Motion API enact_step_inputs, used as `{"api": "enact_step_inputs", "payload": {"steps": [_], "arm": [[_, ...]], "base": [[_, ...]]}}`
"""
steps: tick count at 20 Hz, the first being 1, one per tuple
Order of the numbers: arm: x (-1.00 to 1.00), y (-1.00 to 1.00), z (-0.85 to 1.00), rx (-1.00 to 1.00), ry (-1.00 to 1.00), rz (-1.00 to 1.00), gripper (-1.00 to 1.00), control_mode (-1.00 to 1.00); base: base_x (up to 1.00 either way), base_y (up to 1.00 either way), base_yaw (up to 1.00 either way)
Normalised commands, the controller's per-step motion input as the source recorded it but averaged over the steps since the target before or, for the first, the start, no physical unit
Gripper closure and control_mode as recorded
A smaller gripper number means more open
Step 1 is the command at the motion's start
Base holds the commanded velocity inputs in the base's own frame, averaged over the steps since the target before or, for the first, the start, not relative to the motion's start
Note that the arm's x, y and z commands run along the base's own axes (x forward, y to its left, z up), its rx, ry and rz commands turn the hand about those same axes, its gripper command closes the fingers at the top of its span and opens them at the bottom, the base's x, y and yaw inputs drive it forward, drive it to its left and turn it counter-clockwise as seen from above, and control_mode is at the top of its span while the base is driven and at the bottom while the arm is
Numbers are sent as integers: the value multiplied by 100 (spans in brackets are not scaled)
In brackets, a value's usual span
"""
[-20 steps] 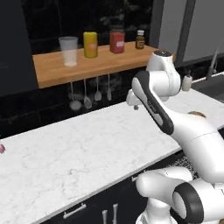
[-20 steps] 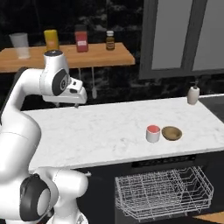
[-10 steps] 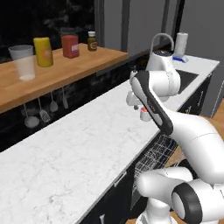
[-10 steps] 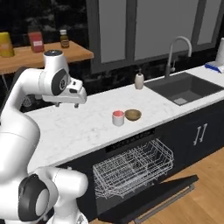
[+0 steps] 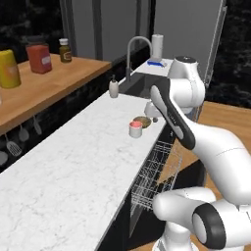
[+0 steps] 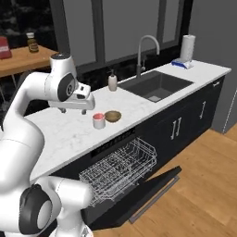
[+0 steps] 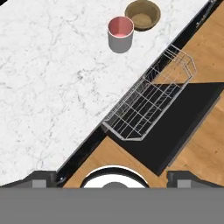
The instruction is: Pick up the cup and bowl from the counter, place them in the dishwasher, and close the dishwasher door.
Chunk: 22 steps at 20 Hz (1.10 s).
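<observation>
The whitish cup (image 5: 135,129) (image 6: 98,120) (image 7: 120,34) with its pink top stands on the white marble counter (image 5: 73,162) (image 6: 60,134) (image 7: 48,74). The brown bowl (image 5: 142,121) (image 6: 112,115) (image 7: 142,14) sits right beside it. My gripper (image 6: 72,111) (image 7: 113,178) hangs open above the counter's front edge, short of the cup and holding nothing. Below, the dishwasher stands open with its wire rack (image 5: 154,169) (image 6: 118,169) (image 7: 148,103) pulled out over the lowered dark door (image 6: 143,192) (image 7: 179,127).
A dark sink (image 6: 157,85) with a curved faucet (image 6: 147,48) (image 5: 135,51) lies past the bowl. A soap bottle (image 6: 112,82) (image 5: 113,88) stands near it, a paper towel roll (image 6: 187,47) farther on. A wooden shelf (image 5: 44,83) carries jars. Wooden floor (image 6: 203,185) spreads around the door.
The base has turned to the right, so both base views shifted and the sink and faucet came into view. The arm keeps its pose. Cup and bowl stay where they were.
</observation>
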Motion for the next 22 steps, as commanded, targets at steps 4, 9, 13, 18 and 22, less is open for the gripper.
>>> {"api": "enact_step_inputs", "payload": {"steps": [4,9,13,18,22], "arm": [[0,0,0,0,0,0,-100,100],[0,0,0,0,0,0,-100,100],[0,0,0,0,0,0,-100,100],[0,0,0,0,1,-7,-100,-100],[27,0,-2,1,2,-15,-100,-100]], "base": [[-12,26,-33],[-3,25,-30],[0,12,-23],[0,0,-12],[0,0,0]]}}
